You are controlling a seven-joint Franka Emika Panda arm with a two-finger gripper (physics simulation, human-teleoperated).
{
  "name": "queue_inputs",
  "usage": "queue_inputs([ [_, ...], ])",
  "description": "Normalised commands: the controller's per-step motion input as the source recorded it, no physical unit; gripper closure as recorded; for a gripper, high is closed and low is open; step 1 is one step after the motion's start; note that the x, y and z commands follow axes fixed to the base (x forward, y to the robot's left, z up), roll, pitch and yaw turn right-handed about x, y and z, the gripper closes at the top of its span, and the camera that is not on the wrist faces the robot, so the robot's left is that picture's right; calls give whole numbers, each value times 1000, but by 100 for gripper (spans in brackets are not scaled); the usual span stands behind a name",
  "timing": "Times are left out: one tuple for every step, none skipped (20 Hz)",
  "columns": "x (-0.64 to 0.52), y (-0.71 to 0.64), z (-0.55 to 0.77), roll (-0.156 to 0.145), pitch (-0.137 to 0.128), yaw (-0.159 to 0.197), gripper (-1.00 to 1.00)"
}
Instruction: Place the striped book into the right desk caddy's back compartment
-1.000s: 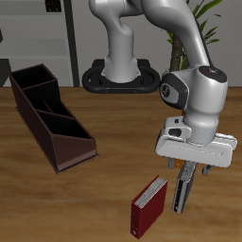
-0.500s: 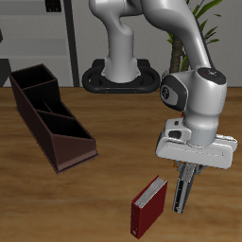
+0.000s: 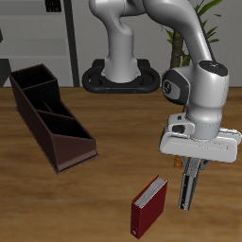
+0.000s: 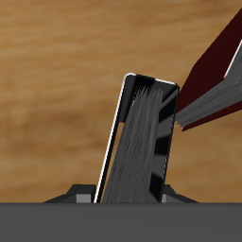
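Wooden tabletop, exterior view: two-finger gripper (image 3: 187, 185) pinching the thin grey striped book (image 3: 186, 193) upright, clear of the table, beside a red book with white page edges (image 3: 148, 206). Lift step; next, carry to the long dark-brown right desk caddy (image 3: 52, 115), back compartment (image 3: 32, 80). Wrist view: striped book (image 4: 138, 142) clamped edgewise, red book (image 4: 210, 80) close alongside.

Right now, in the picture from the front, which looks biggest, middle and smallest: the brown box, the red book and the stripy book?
1. The right desk caddy, clearly largest.
2. The red book.
3. The striped book, held edge-on in the gripper, so only a thin sliver shows; its true size may match the red book's.
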Motion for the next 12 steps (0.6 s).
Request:
queue_inputs([
  [-80,32,296,30,-11,-11,100],
  [-89,96,287,16,-35,39,100],
  [-130,81,380,22,-77,73,100],
  [-130,38,369,37,-34,-2,100],
  [-35,-59,0,0,0,0,100],
  [-157,16,362,22,-48,11,100],
  [-273,79,595,32,-115,46,100],
  [-204,118,481,36,-71,37,100],
  [-214,-66,382,17,-72,22,100],
  [-166,138,468,28,-70,17,100],
  [-270,72,571,54,-95,77,100],
  [-212,45,422,24,-91,108,100],
])
